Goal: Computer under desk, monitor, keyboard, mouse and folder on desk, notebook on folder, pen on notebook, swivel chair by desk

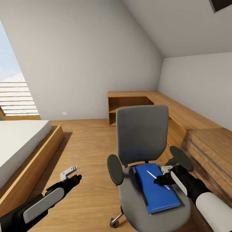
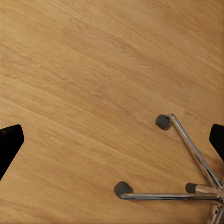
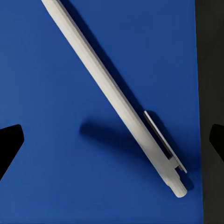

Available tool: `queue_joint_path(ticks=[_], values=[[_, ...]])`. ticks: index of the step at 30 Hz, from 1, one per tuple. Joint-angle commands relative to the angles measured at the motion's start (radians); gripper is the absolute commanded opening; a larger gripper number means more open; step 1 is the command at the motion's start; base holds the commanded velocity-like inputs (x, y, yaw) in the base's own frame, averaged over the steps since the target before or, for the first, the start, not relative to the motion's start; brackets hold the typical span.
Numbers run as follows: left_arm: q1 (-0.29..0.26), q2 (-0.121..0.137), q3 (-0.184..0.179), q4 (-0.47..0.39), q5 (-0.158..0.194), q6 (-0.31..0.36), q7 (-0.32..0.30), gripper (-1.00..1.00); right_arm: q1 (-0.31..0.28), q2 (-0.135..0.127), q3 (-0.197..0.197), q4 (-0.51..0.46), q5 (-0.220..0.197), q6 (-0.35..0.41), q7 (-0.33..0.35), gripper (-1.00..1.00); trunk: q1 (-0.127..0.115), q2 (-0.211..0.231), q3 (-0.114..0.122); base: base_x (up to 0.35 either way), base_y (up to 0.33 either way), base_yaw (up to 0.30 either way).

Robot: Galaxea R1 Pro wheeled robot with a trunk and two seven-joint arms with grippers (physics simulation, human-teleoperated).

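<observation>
The grey swivel chair [image 1: 141,135] stands in the middle of the wooden floor. On its seat lies the blue folder [image 1: 159,195], and a slim white pen [image 1: 150,174] rests on top of it. A thin dark edge [image 1: 140,187] runs along the folder's side; I cannot tell whether it is the notebook. My right gripper [image 1: 162,175] hovers open just above the pen [image 3: 116,102] and folder [image 3: 56,93], fingertips wide apart. My left gripper [image 1: 72,175] is open over bare floor left of the chair, with the chair's chrome base [image 2: 186,158] below it. The desk, computer, monitor, keyboard and mouse are out of view.
A low wooden-framed bed [image 1: 19,145] fills the left side. A light-wood shelving unit [image 1: 135,100] runs along the back and right walls, ending in drawers [image 1: 209,145] close to the chair's right armrest. Open floor lies between bed and chair.
</observation>
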Motion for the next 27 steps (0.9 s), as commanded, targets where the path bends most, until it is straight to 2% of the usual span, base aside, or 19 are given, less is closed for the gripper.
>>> queue_joint_path(ticks=[1,27], values=[[-0.001,0.001,-0.002,-0.001,0.002,0.002,0.005,1.0,-0.001,-0.001,0.004,-0.001,0.004,0.003,0.005,1.0,0.0,-0.001,-0.001,0.0,0.0,0.0],[-0.001,0.001,-0.002,-0.001,0.002,0.004,0.004,1.0,-0.001,0.005,0.005,0.002,0.005,0.002,0.005,1.0,0.0,-0.001,-0.001,0.0,0.0,0.0]])
